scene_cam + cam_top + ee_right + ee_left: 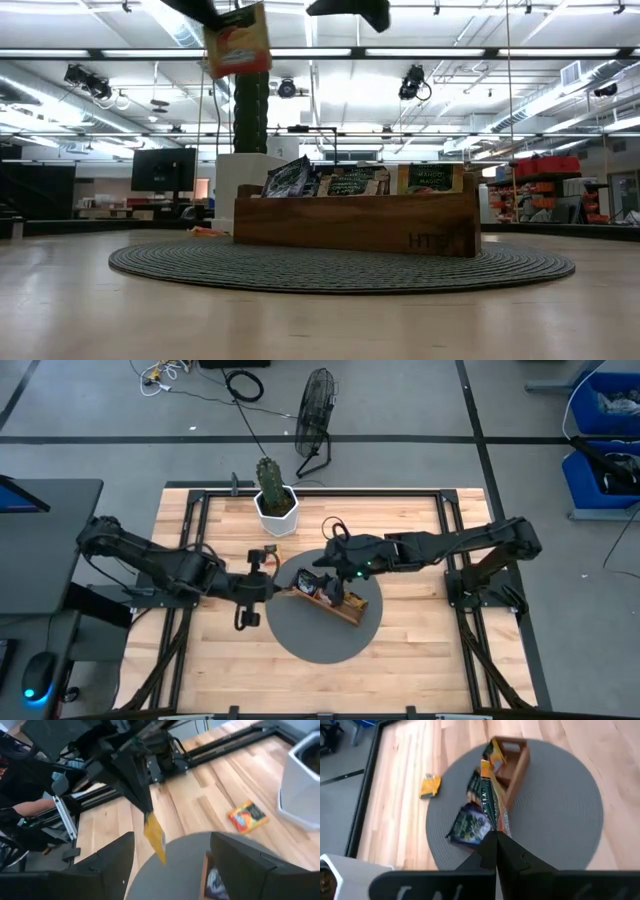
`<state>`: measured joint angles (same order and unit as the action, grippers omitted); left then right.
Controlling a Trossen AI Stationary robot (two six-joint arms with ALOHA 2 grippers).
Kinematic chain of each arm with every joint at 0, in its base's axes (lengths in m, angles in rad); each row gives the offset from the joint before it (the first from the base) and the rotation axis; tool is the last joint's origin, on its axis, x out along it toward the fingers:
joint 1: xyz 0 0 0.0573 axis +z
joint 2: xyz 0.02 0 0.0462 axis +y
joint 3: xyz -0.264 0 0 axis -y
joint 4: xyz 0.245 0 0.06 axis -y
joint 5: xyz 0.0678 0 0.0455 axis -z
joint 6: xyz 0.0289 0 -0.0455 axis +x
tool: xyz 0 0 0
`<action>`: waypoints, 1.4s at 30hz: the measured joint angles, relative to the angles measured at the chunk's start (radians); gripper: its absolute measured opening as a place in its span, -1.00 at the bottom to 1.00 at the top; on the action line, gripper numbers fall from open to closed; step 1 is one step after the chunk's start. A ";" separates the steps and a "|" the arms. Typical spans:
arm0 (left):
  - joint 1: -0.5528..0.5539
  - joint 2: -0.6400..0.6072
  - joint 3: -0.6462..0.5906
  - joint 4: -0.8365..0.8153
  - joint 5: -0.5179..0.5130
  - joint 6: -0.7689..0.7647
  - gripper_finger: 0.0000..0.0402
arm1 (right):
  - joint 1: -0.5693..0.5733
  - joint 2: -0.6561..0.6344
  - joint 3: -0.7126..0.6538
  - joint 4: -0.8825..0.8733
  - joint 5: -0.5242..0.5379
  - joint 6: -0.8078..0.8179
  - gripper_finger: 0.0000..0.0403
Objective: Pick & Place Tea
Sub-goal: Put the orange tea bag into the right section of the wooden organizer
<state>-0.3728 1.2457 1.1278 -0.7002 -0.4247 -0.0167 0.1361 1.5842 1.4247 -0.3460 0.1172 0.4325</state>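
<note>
**Orange tea packet held above the mat's edge**

Here the left gripper (495,842) is pinched tight on an orange tea packet (155,837), which hangs edge-down from its fingertips above the round grey mat (310,642), at about nine o'clock from the wooden tray (345,608). In the low view the packet (238,40) hangs well above the tray (355,225), clear of it. The right gripper (170,865) hovers over the tray with its fingers spread wide and holding nothing. Several packets (350,181) stand upright in the tray's compartments. Another orange packet (247,816) lies flat on the wooden table (420,650), near the white cactus pot (276,512).
</note>
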 joint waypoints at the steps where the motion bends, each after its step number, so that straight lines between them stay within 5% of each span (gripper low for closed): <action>1: 0.007 0.000 0.000 0.013 0.001 0.007 -1.00 | -0.003 0.006 0.005 0.005 -0.002 -0.013 0.33; 25: 0.086 0.000 0.000 0.155 0.000 0.088 -1.00 | -0.006 0.103 0.024 0.100 -0.029 -0.019 0.26; 30: 0.086 0.000 0.000 0.162 0.000 0.089 -1.00 | -0.011 0.103 0.024 0.097 -0.029 -0.018 -0.07; 37: 0.086 0.000 0.000 0.162 -0.007 0.089 -1.00 | -0.025 0.103 0.024 0.093 -0.073 0.003 -0.91; 42: 0.086 0.000 0.000 0.163 -0.007 0.082 -0.97 | -0.025 0.103 0.024 0.092 -0.089 -0.004 -0.98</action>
<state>-0.2871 1.2453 1.1278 -0.5373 -0.4316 0.0650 0.1108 1.6871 1.4483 -0.2539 0.0284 0.4290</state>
